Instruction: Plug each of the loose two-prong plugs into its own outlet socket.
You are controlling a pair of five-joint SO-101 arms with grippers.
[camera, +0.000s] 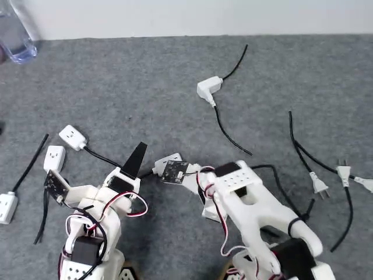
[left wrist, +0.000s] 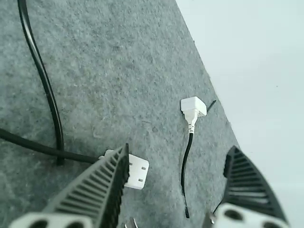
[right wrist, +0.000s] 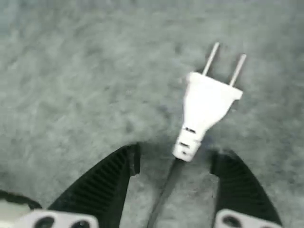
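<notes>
The right pincer [right wrist: 175, 151] is spread wide over the grey worktop [right wrist: 71, 71]; a white two-prong plug [right wrist: 209, 102] lies flat just ahead of its tips, prongs pointing away, its cord [right wrist: 164, 199] running back between the fingers; the left pincer [left wrist: 180, 148] is spread too, an outlet socket [left wrist: 135, 172] just beside one finger, slots upward; a white connector [left wrist: 193, 107] lies farther off; a clear container [camera: 14, 38] stands at a far corner, contents impossible to tell.
</notes>
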